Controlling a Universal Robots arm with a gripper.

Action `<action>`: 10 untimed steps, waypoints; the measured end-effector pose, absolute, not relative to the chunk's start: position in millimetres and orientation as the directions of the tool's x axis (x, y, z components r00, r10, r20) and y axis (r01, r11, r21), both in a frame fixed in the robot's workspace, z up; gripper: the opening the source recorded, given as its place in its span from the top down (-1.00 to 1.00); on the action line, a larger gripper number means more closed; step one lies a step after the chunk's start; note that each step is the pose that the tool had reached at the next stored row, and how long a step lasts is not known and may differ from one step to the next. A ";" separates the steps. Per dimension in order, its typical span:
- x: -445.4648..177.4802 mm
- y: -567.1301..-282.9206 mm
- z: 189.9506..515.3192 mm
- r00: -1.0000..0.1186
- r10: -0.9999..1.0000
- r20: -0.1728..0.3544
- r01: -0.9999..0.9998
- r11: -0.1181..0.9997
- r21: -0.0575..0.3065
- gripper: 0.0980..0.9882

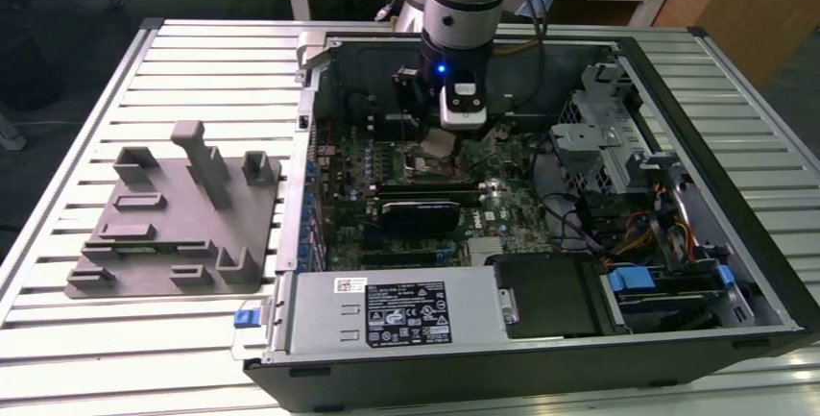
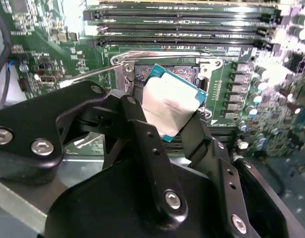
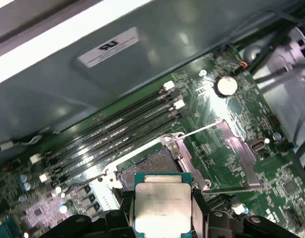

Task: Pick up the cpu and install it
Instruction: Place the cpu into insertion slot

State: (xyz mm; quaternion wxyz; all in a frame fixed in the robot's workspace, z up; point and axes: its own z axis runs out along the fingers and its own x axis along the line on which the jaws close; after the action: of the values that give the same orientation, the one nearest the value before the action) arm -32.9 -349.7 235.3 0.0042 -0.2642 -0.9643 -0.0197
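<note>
The cpu [image 2: 173, 98], a flat square chip with a shiny silver top and teal rim, is clamped by its edges between my black fingers [image 2: 138, 124]. My gripper [image 2: 167, 121] holds it tilted just above the open motherboard socket [image 2: 184, 73]. In the first wrist view the cpu [image 3: 162, 201] hangs in front of the dark socket bed [image 3: 148, 166], whose metal load plate [image 3: 231, 148] is swung open. In the exterior view the gripper [image 1: 443, 140] reaches down into the open computer case [image 1: 717, 243] over the board's middle.
Memory slots [image 3: 117, 126] run along one side of the socket, and capacitors [image 2: 251, 94] stand close by. A grey plastic tray [image 1: 167, 214] with upright blocks lies on the slatted table at the exterior view's left. Drive cages and cables [image 1: 628, 161] fill the case's right side.
</note>
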 end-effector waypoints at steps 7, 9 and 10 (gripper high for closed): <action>-32.9 -349.7 235.1 -0.798 0.603 0.018 0.603 0.797 0.036 0.00; -32.9 -349.7 235.0 -0.777 0.629 0.019 0.630 0.776 0.036 0.00; -32.9 -349.7 235.0 -0.765 0.644 0.018 0.644 0.764 0.036 0.00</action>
State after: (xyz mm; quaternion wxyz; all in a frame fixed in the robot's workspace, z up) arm -32.9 -349.7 235.0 0.0026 -0.3428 -0.9392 -0.0199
